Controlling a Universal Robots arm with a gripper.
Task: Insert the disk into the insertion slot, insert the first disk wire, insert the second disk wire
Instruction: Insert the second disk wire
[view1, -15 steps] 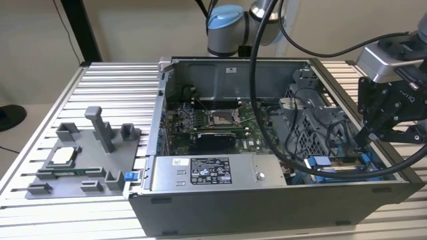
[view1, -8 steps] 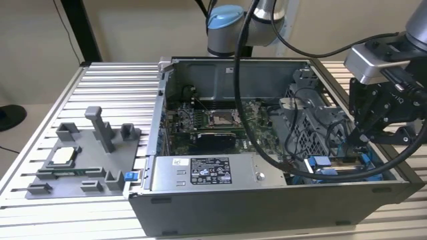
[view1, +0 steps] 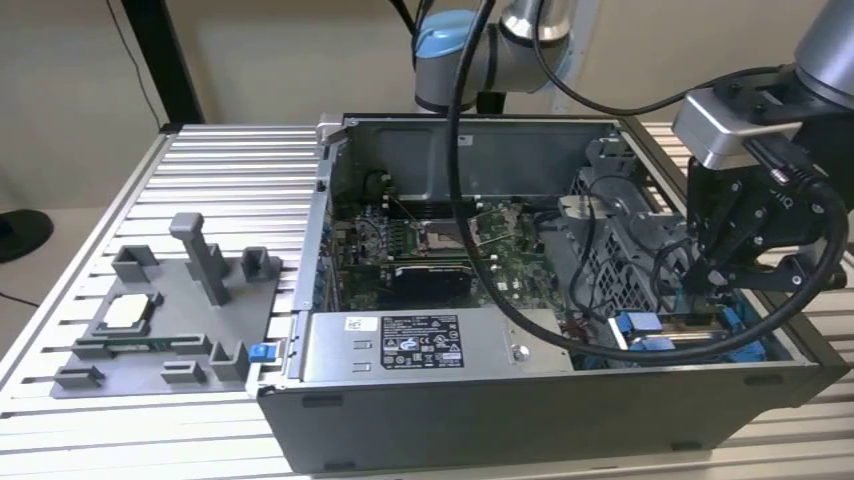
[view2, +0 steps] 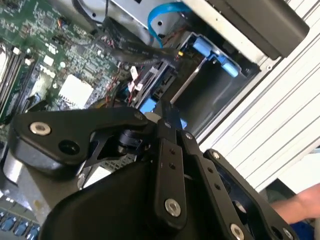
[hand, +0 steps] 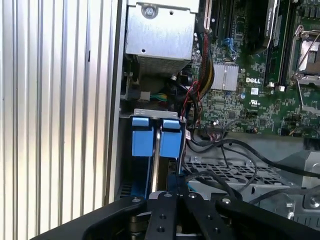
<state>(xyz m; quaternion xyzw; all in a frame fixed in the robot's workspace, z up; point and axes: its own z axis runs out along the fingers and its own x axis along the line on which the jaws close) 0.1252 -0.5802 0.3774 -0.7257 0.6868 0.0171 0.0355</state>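
The disk is hidden, so I cannot tell whether it sits in the insertion slot (view1: 667, 340) or where else it lies. At the exterior view's left, a grey fixture (view1: 167, 310) with several uprights stands on the slatted metal table (view1: 227, 160), just beside the open computer case (view1: 534, 420). Inside the case, a grey labelled power supply box (view1: 414, 345) lies along the near wall, with the green motherboard (view1: 427, 240) beyond it on the far side. A thick black cable (view1: 461, 150) hangs from the arm across the case. Further right stands the grey perforated cage (view1: 621, 250). The slot is at the near right corner of the case, and in the second wrist view its dark inner wall (view2: 222, 102) shows. Two bright blue fittings (hand: 142, 140) sit side by side at one end of it in the first wrist view. The gripper (view1: 703, 288) reaches down over this corner at the exterior view's right. In both wrist views its tip (view2: 167, 111) (hand: 175, 186) is at the slot's edge, close to the blue plastic. Its fingers (view2: 167, 150) are drawn together to a narrow point. Whether anything is pinched between them I cannot tell.
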